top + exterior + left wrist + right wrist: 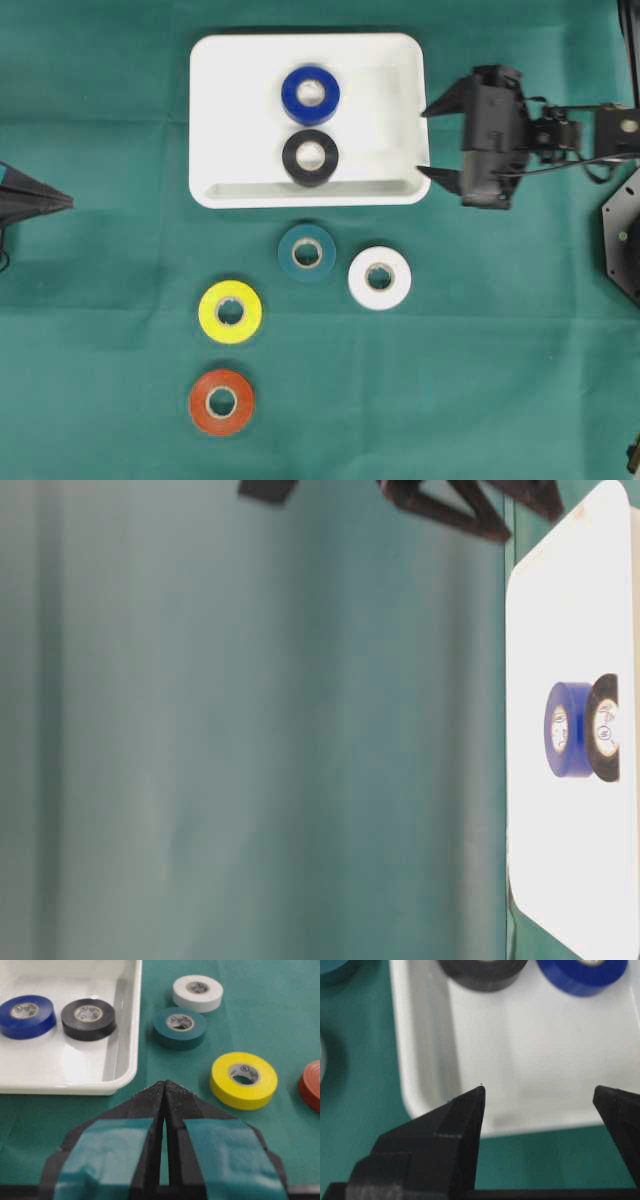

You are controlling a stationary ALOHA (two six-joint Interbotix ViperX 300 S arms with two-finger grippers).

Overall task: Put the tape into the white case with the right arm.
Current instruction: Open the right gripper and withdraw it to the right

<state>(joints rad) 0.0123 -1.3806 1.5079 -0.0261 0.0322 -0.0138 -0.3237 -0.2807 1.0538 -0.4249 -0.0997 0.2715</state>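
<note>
I took the white case (230,120) as my landmark. Nearest to my right gripper (432,139), at the case's right rim, the fingers stood wide apart and held nothing. Inside the case lay already the black tape (310,157) and the blue tape (310,94). Outside, below its lower rim, waited the white tape (380,277) and the teal tape (306,252), then the yellow tape (230,311) and the orange tape (221,401) farther down. The left gripper (165,1091), far to the case's left, was pressed together. The table-level view showed mostly a blurred green cloth, and both arms were cut off.

The green cloth-covered table (500,380) bears the white case (225,120) and teal (306,253), white (380,277), yellow (230,312) and red rolls (221,402).
</note>
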